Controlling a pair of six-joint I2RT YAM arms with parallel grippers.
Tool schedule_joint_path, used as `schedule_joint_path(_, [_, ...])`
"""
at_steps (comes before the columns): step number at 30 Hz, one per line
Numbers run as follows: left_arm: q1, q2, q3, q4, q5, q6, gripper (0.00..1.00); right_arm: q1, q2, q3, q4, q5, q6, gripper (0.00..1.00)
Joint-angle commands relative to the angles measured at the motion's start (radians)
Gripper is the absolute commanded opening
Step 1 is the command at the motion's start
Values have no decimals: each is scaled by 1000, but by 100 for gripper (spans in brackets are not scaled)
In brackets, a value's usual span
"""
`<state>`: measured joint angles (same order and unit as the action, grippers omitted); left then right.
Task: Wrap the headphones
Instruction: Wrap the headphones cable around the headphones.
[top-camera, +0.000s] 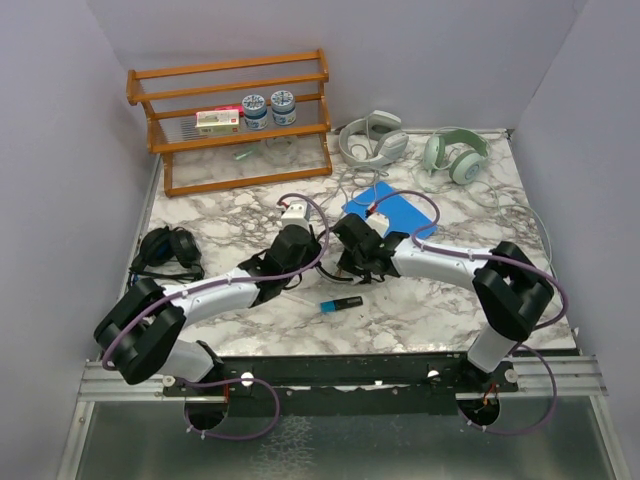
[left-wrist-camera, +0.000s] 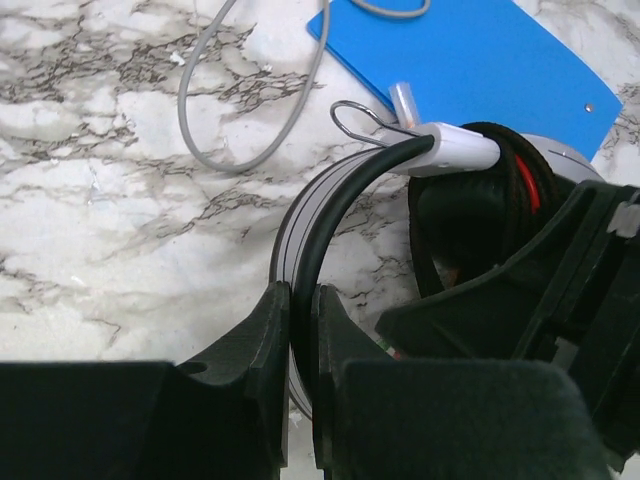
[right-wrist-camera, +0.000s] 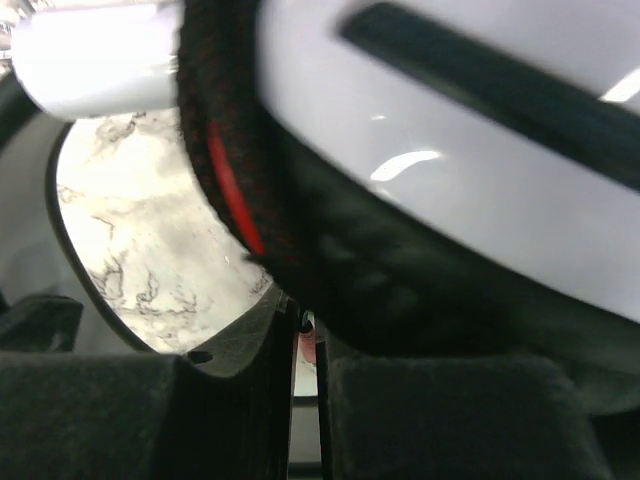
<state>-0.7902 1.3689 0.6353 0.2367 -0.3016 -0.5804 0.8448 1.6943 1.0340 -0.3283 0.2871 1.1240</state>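
Observation:
The white-and-black headphones are held between my two grippers at the table's middle. In the left wrist view my left gripper is shut on their thin black headband; the white slider and a black ear cup with red trim lie just beyond. In the right wrist view my right gripper is closed under the white ear cup, pinching a thin red-and-green cable. From above, the left gripper and the right gripper nearly touch. All-black headphones lie at the left; pale grey-white headphones lie at the back.
A blue card lies just beyond the grippers. A pale green pair with loose grey cable lies back right. A wooden rack with jars and a box stands back left. A small blue-and-black stick lies near the front.

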Motion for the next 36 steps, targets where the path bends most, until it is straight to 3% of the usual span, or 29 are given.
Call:
schedule_joint_path(1, [-28, 17, 75, 64, 15, 59, 0, 14, -17, 14, -121, 9, -54, 17])
schedule_joint_path(6, [-28, 50, 88, 64, 12, 79, 0, 14, -78, 14, -125, -39, -82, 27])
schedule_joint_path(11, [-28, 57, 97, 64, -11, 119, 0, 14, -135, 42, -178, -37, -125, 27])
schedule_joint_path(17, [-28, 74, 143, 20, -13, 141, 0, 14, -161, 64, -235, -38, -141, 41])
schedule_joint_path(28, [-26, 87, 173, -40, 46, 81, 0, 14, -190, 76, -181, -58, -214, 40])
schedule_joint_path(36, [-9, 105, 135, -26, 104, 31, 0, 12, -123, 75, -104, -66, -449, 31])
